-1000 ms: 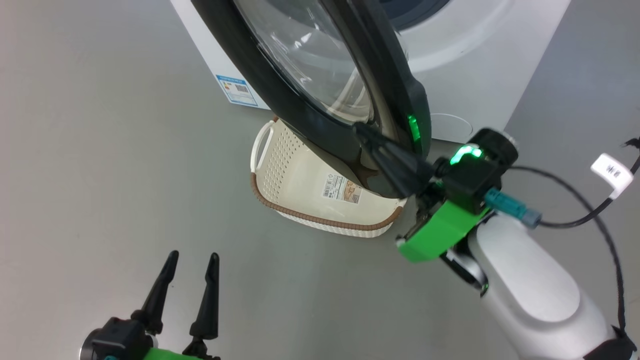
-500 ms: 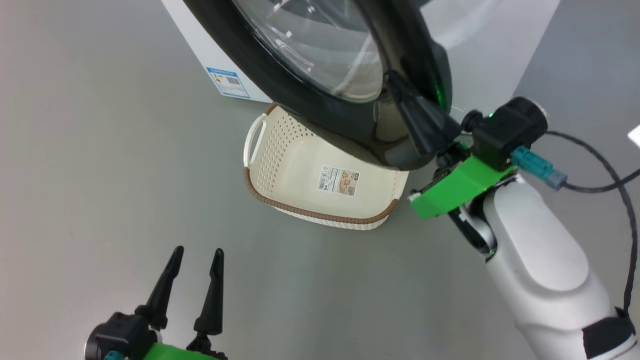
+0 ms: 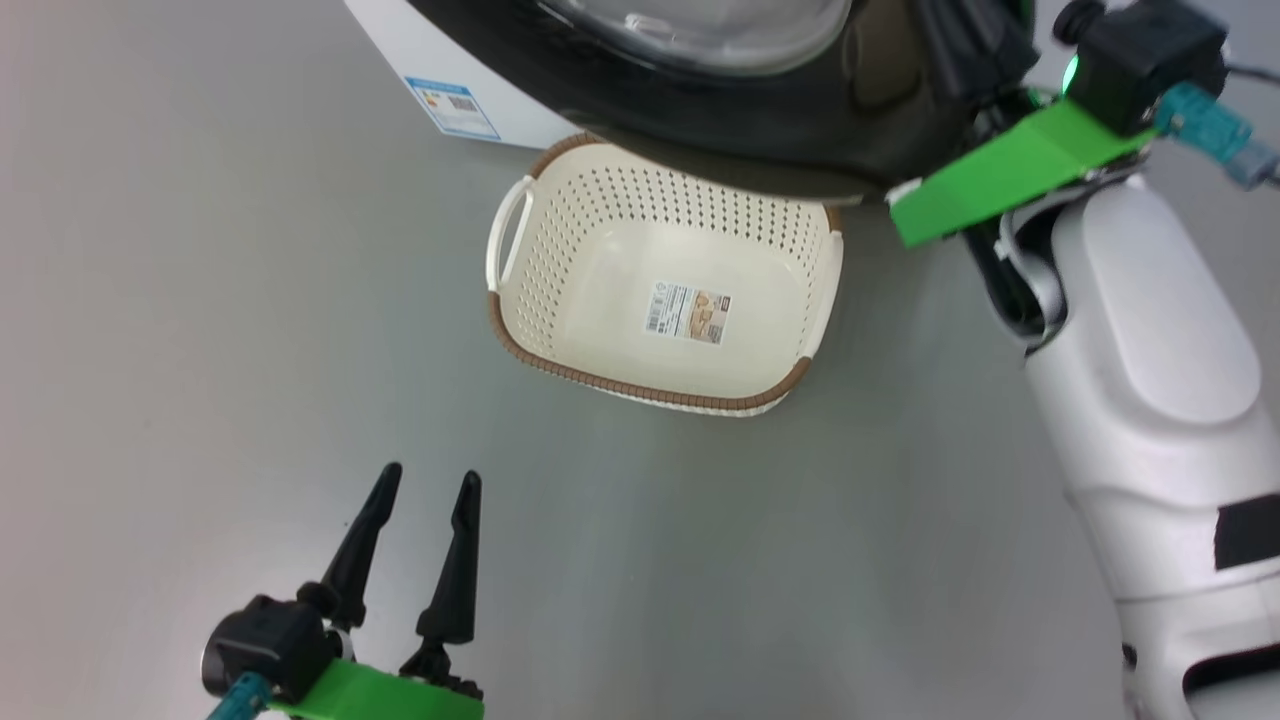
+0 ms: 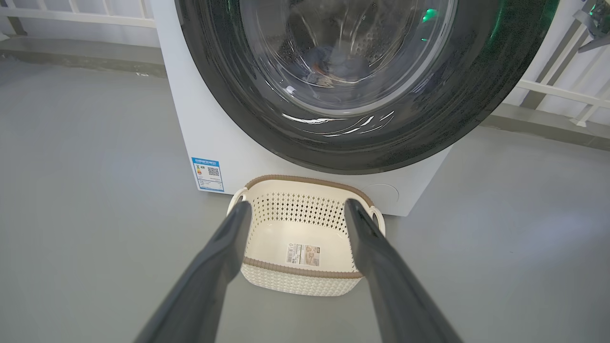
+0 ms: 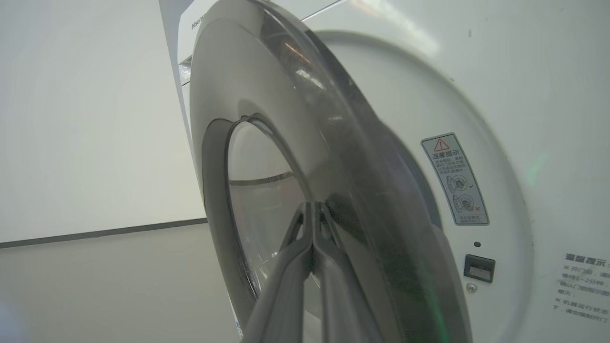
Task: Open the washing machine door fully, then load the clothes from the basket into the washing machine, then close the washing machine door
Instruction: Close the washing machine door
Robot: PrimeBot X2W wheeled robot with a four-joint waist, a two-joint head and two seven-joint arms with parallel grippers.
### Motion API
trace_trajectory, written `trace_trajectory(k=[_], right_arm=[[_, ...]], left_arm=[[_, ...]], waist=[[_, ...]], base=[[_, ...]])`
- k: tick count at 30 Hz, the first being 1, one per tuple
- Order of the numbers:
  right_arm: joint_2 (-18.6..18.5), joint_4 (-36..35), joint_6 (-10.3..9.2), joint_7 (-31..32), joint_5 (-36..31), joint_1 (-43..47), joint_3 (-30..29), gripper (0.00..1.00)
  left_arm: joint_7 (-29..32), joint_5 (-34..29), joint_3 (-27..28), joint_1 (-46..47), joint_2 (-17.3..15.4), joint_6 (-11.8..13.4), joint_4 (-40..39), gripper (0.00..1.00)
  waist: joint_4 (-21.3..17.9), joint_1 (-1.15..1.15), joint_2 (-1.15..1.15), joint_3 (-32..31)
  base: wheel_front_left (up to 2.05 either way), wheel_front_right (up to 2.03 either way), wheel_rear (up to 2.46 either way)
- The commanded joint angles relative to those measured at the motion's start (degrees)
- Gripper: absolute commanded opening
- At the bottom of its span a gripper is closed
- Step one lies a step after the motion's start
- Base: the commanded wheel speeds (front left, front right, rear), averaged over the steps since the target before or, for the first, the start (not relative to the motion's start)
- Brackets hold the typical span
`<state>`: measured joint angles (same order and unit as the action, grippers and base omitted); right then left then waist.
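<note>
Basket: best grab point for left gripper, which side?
Probably the white loop handle on the basket's left end: it stands proud of the wall, on the left gripper's side. Come from the left, jaws open across the loop; the washing machine door overhangs the far rim.

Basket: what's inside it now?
Only a printed label on the bottom of the basket; otherwise it is empty. In the head view the washing machine door overhangs and hides its far rim; the left wrist view shows that rim bare.
</note>
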<state>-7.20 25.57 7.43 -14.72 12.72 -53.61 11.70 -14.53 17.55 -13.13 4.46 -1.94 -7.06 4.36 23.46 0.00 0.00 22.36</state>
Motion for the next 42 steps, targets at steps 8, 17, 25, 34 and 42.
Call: trace_trajectory(k=[8, 17, 25, 34, 42], right_arm=[[1.16, 3.28, 0.06, -0.05, -0.34, -9.19, -2.73, 0.00], [1.69, 7.01, 0.06, -0.21, -0.97, -17.62, -5.67, 0.00], [3.07, 9.76, 0.06, -0.26, -2.17, -22.95, -7.76, 0.00], [3.78, 10.46, 0.06, -0.27, -2.37, -23.90, -6.98, 0.00], [3.80, 9.70, 0.06, -0.28, -0.04, -19.57, -3.43, 0.00]], left_arm=[[-0.47, 2.00, -0.22, 4.00, -0.94, 0.33, -1.28, 1.00], [-0.47, 3.20, -2.42, 6.24, -0.94, 0.32, -1.43, 1.00], [-0.47, 3.72, -3.32, 7.11, -0.94, 0.29, -1.05, 1.00], [-0.47, 4.04, -2.90, 8.07, -0.94, 0.43, -0.88, 1.00], [-0.47, 3.71, -1.10, 7.86, -0.94, 0.46, -0.75, 1.00]], waist=[[0.47, 0.00, 0.00, 5.30], [0.99, 0.00, 0.00, 9.17], [0.96, 0.00, 0.00, 10.79], [0.61, 0.00, 0.00, 10.66], [-1.13, 0.00, 0.00, 8.44]], base=[[0.00, 0.00, 0.00], [0.00, 0.00, 0.00], [0.00, 0.00, 0.00], [0.00, 0.00, 0.00], [0.00, 0.00, 0.00]])
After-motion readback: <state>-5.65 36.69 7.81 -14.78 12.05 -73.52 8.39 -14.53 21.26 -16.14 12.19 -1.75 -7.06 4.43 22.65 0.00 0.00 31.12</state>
